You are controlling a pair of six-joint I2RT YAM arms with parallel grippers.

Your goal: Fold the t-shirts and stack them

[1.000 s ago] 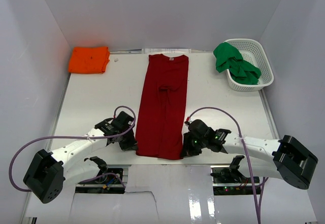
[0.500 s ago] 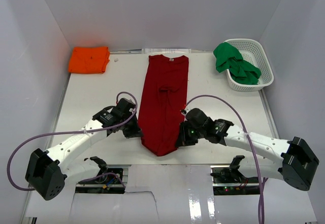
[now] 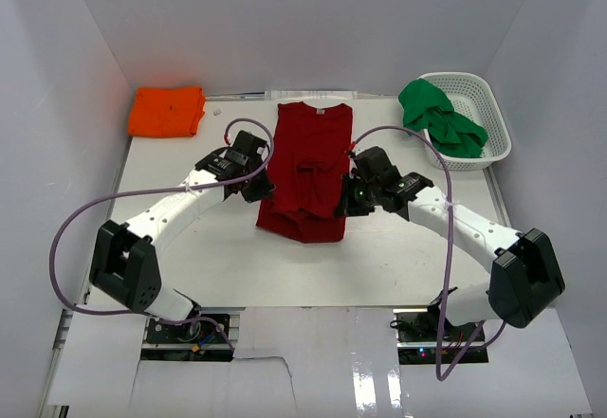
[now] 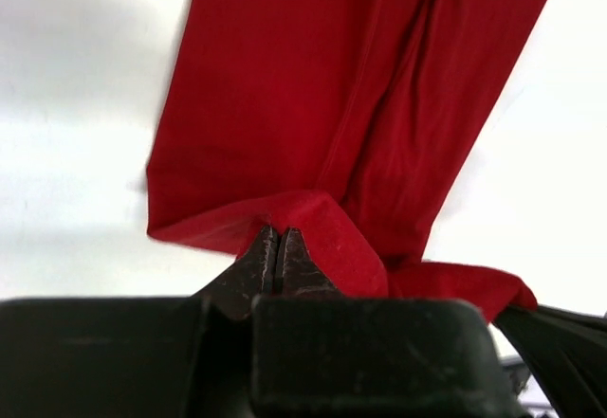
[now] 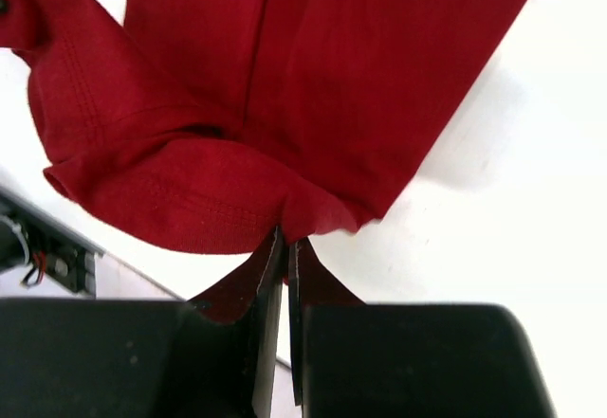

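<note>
The dark red t-shirt lies lengthwise in the table's middle, its sides folded in. My left gripper is shut on its bottom left hem corner, and my right gripper is shut on its bottom right hem corner. Both hold the hem lifted over the shirt's middle, so the lower part hangs in a loop. The bright orange t-shirt lies folded at the far left. The green t-shirt is bunched in the basket.
A white plastic lattice basket stands at the far right corner. White walls close in the table on the left, back and right. Purple cables loop over both arms.
Both grippers have carried the red shirt's bottom hem away from the near edge toward the back, doubling the lower half over the upper half.
</note>
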